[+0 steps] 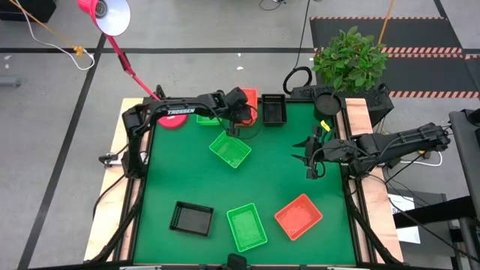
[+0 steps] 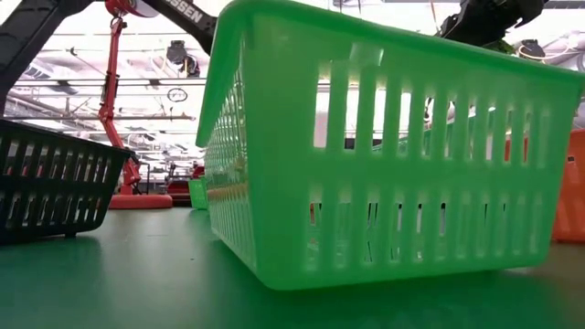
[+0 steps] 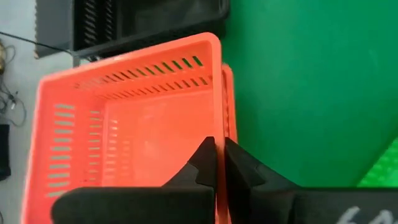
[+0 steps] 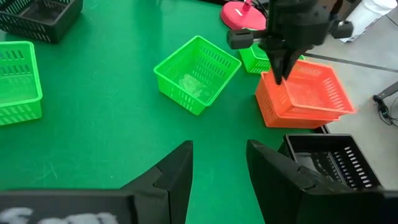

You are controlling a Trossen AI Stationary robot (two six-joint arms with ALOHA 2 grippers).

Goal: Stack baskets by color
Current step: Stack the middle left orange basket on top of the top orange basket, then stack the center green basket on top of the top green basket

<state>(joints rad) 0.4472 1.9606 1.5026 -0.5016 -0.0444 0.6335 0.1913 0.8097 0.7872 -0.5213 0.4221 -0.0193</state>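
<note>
Two dark arms reach over the green surface (image 1: pixel 172 187) we see from above. Our left arm stretches across the far edge, and its left pincer (image 3: pixel 217 163) has its fingers closed tight on the rim of the upper orange-red basket (image 3: pixel 130 137), which sits nested in a second orange-red basket (image 4: pixel 292 115) at the far middle of the surface. Our right arm waits at the right side, its right pincer (image 4: pixel 219 165) hanging with fingers spread apart and nothing between them.

Among the baskets, a black one (image 1: pixel 274 109) stands just right of the orange-red pair, at the far edge. A bright green basket (image 1: pixel 230 149) lies tilted near the centre, just nearer than the left pincer, and another green one (image 4: pixel 258 57) shows behind the left arm, beside the round pink lamp base (image 4: pixel 244 15). Along the near edge we count three more: a black basket (image 1: pixel 192 218) at the left, a green basket (image 1: pixel 247 226) in the middle, and a single orange-red basket (image 1: pixel 298 216) to the right, each apart from the others.

Beyond the far right corner a potted plant (image 1: pixel 349 58) stands beside the surface. We cannot tell whether more baskets lie nested inside the far black one.
</note>
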